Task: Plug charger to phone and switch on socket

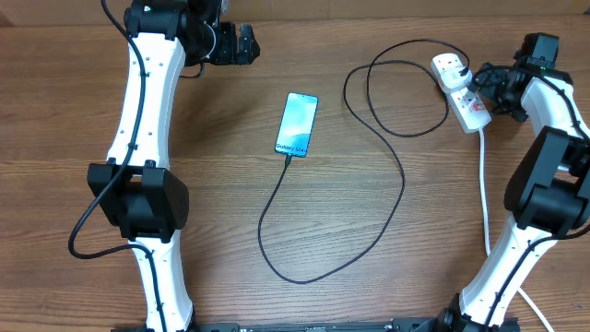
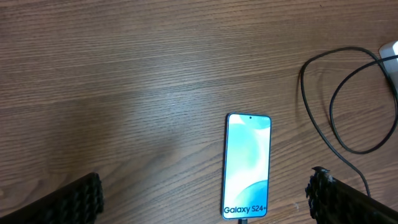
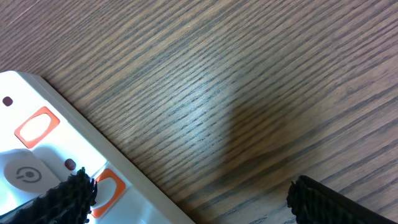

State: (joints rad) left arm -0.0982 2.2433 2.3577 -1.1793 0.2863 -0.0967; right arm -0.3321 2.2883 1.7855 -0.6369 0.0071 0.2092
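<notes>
Right claw open beside socket

1 phone, 1 charger cable, 1 pwr strip, 2 robot arms, 1 table

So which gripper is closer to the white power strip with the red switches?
The right. The right gripper is just beside the white oblong power strip. The left gripper is far across the wooden table, beyond the slim blue-screened phone.
</notes>
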